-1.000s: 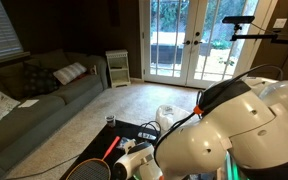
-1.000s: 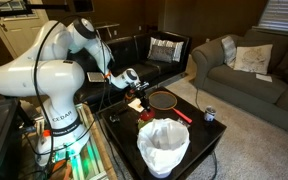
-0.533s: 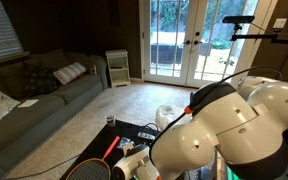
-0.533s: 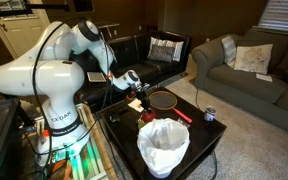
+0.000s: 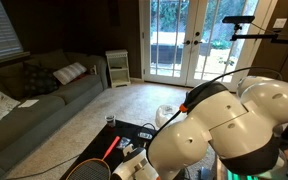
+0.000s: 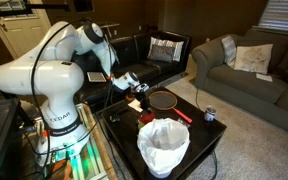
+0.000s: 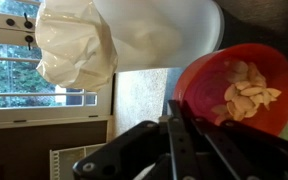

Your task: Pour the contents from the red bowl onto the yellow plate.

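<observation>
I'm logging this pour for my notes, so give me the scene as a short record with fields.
red bowl: tipped to one side, beside the white container
contents: pale flat pieces, all inside the bowl
gripper: at the bowl's near rim; shut on it
white container: tall, translucent, on the dark table
yellow plate: partly in view
pour: not yet begun

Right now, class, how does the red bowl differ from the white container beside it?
The red bowl is opaque red; the white container is translucent white. The bowl is low and shallow; the container stands much taller. Both are round and sit close together.
</observation>
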Robot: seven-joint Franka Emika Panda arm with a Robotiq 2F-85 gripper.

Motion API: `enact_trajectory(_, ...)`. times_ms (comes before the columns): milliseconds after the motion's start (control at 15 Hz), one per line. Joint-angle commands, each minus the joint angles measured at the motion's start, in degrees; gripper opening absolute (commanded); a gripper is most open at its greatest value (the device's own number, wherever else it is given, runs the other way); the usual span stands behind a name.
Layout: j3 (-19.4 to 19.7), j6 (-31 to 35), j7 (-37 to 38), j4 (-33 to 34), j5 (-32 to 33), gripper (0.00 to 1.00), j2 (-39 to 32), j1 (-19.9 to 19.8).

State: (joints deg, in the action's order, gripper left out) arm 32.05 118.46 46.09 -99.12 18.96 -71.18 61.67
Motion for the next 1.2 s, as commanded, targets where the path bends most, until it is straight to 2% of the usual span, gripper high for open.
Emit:
enact_trajectory(0, -3.2, -6.2, 1.1, 5.1, 6.1, 0.01, -0.9, -3.5)
enact_trajectory(267, -5.3, -10.6, 3.3, 9.3, 12.1, 0.01, -2.2, -5.3)
enact_trajectory(800, -10.5, -13.9, 3.0, 17.6, 20.7, 0.01, -6.2, -9.7)
enact_trajectory(1133, -13.3, -21.0, 0.0, 23.7, 26.8, 0.01, -9.0, -10.7)
